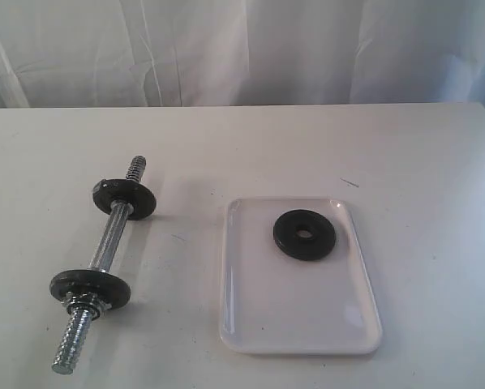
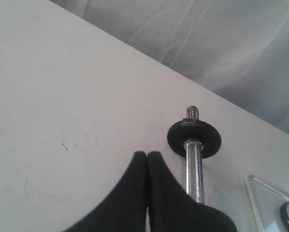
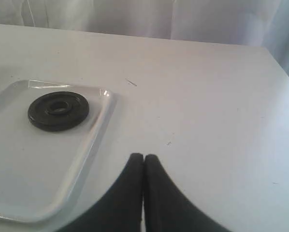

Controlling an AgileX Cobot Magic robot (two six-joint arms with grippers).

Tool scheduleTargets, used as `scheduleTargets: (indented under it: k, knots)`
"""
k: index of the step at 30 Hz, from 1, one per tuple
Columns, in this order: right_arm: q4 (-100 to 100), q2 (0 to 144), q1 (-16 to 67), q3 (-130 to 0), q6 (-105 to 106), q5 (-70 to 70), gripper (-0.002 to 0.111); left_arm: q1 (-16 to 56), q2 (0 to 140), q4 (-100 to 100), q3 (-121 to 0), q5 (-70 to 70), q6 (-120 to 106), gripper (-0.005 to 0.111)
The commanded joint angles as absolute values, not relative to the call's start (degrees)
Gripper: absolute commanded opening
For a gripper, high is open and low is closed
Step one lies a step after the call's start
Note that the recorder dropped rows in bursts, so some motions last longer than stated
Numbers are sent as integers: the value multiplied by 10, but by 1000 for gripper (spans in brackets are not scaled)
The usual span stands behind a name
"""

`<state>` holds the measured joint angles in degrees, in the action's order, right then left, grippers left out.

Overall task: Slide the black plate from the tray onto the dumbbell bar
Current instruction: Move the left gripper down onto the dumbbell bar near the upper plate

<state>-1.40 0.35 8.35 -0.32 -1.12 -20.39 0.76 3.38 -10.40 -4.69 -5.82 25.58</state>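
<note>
A: Task thing first. Where is it?
B: Small flat round matte black plate [image 1: 319, 241], centre hole with a raised ring round it. It lies flat in the far half of the glossy white rectangular plastic tray [image 1: 299, 312], which has rounded corners and a low rim.
A: Bar?
B: Short chrome dumbbell bar [image 1: 111, 235] lies slanted on the white bench [image 1: 226, 146], left of the tray, well apart. Smooth shiny shaft, coarse threaded ends. Two black discs on it: far disc [image 1: 125, 197] and near disc [image 1: 90, 285]. A silver hex nut [image 1: 87, 306] sits just outside the near one, and bare thread sticks out past it.
A: Jaws?
B: Left jaws closed tight, tapered black fingers [image 2: 132, 188] pressed together on nothing, bar shaft just beside them in the wrist view. Right jaws likewise, fingers [image 3: 130, 193] touching, empty, near the tray's rim.
A: Around?
B: Creased white curtain [image 1: 242, 49] behind. Small dark mark [image 1: 349, 182] on the bench beyond the tray.
</note>
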Motion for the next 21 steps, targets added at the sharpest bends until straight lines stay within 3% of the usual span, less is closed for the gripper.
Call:
scheduleTargets:
  k: [1, 11, 13, 15, 17, 18, 20, 21]
  knots:
    - [-15, 0, 81, 0, -13, -199, 0, 6, 129, -108, -173, -168, 200, 0]
    - [-15, 0, 81, 0, -13, -199, 0, 6, 536, -135, -519, -373, 41, 0]
    - [-15, 0, 81, 0, -13, -199, 0, 6, 628, -159, -594, -399, 9, 5]
    - [-15, 0, 81, 0, -13, -199, 0, 6, 696, -193, -650, -420, -27, 22]
    - [-15, 0, 81, 0, -13, -199, 0, 6, 756, -240, -686, -453, -63, 49]
    - [-15, 0, 81, 0, -13, -199, 0, 6, 796, -271, -702, -486, -79, 70]
    - [-15, 0, 81, 0, -13, -199, 0, 6, 847, -299, -722, -526, -91, 87]
    - [-15, 0, 81, 0, -13, -199, 0, 6, 873, -305, -729, -542, -91, 90]
